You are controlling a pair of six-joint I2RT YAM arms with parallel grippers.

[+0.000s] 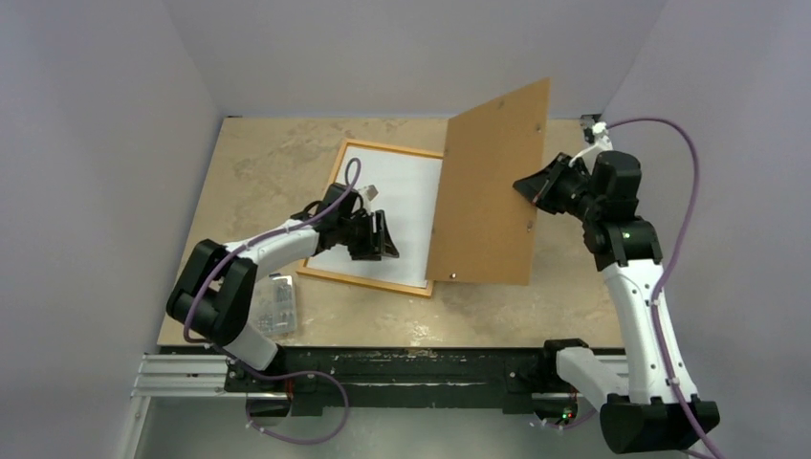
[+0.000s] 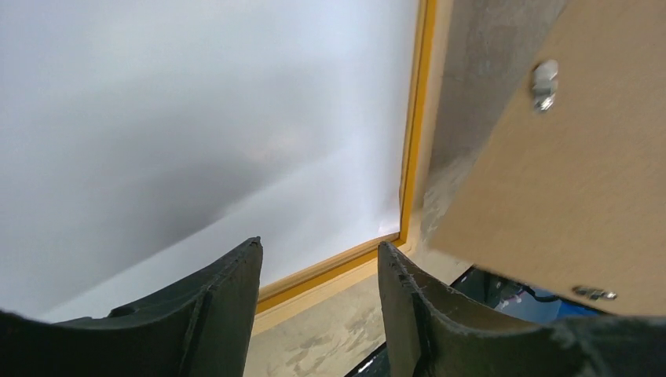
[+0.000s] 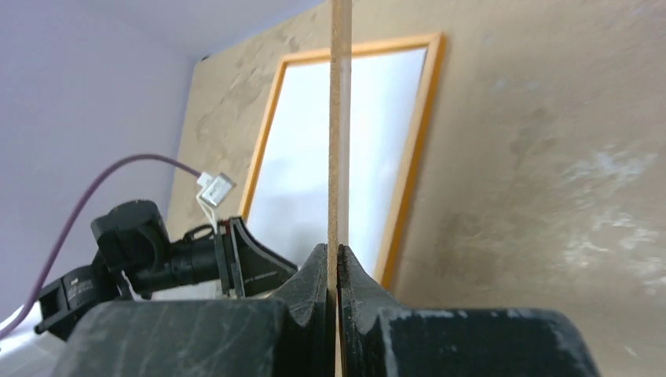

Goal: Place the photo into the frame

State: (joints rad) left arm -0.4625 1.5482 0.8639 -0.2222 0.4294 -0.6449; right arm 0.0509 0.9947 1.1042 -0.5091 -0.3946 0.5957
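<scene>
Right gripper [image 3: 338, 259]: jaws clamped on the right-hand edge of the backing board [image 1: 493, 191]. In the right wrist view the board runs edge-on straight up between the pads, with no gap.
Left gripper [image 2: 318, 251]: jaws partly apart with nothing between them, low over the near right corner of the frame [image 2: 415, 118].

Poses:
- Right arm: base at the near right. The long link runs up the right side of the table [image 1: 268, 163], and the wrist bends left so the fingers point left into the board's edge.
- Left arm: elbow folded back near the left edge, forearm reaching right and forward, fingers pointing right across the frame.

Outward from there:
- The board is tipped up steeply and leans. In the top view it covers the frame's right side. I can't tell if its lower edge touches the table.
- The frame lies flat mid-table, orange border up.
- The photo [image 1: 402, 191] lies flat inside the frame. Only a plain white face shows and no print is visible. It is under the left gripper, and I can't tell if they touch.

Counts:
- 2 arms, 2 grippers
- 1 frame
- 1 photo
- 1 backing board
- 2 metal tabs [image 2: 544, 82] on the board in the left wrist view
- 1 small clear plastic box [image 1: 277, 304] on the table by the left arm's elbow, right beside the frame's near left corner
</scene>
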